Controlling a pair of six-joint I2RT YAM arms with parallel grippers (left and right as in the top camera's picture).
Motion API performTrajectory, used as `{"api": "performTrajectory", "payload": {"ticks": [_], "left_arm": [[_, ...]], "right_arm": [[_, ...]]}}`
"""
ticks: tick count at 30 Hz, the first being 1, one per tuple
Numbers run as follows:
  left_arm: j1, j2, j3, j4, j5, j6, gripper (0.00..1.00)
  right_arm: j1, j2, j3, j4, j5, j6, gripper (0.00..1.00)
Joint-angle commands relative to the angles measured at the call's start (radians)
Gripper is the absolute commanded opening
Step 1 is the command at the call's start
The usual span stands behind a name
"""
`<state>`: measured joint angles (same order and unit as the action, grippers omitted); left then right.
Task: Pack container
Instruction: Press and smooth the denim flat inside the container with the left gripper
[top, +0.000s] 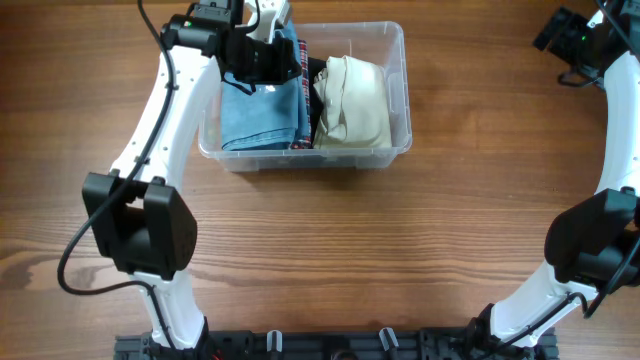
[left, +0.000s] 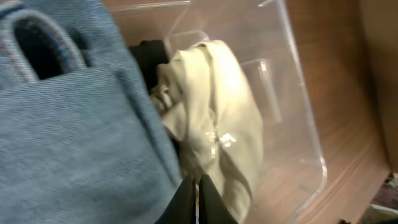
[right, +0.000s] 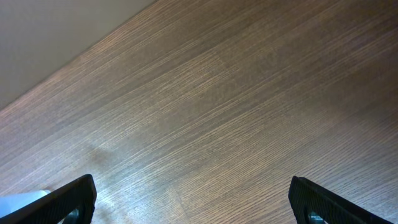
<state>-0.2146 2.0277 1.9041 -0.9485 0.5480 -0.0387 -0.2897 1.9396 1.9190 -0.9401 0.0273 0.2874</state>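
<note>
The clear plastic container (top: 404, 95) stands at the back of the table. It holds folded blue jeans (top: 258, 118) on the left, a red plaid cloth (top: 304, 105) in the middle and a cream garment (top: 352, 100) on the right. My left gripper (top: 262, 58) hangs over the bin's back left part. In the left wrist view its fingers (left: 198, 194) are shut with nothing between them, over the seam between the jeans (left: 74, 137) and the cream garment (left: 217, 112). My right gripper (right: 193, 199) is open and empty over bare wood at the far right (top: 556, 30).
A black cloth (left: 149, 56) lies tucked to the left of the cream garment, between it and the plaid cloth. The wooden table (top: 330, 260) stretches in front of the bin. The arm bases stand at the front edge.
</note>
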Motion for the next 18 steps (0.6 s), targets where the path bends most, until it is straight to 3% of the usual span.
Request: {"api": "performTrajectory", "payload": {"ticks": [1, 6, 18], "left_arm": [[0.009, 0.063, 0.018, 0.002, -0.027, 0.006, 0.04], [0.009, 0.131, 0.018, 0.003, -0.095, 0.01, 0.04], [0.01, 0.183, 0.017, 0.029, -0.096, 0.009, 0.04]], "right_arm": [[0.002, -0.011, -0.005, 0.005, 0.01, 0.001, 1.0], [0.002, -0.011, -0.005, 0.005, 0.01, 0.002, 1.0], [0.002, -0.011, -0.005, 0.005, 0.01, 0.001, 1.0]]}}
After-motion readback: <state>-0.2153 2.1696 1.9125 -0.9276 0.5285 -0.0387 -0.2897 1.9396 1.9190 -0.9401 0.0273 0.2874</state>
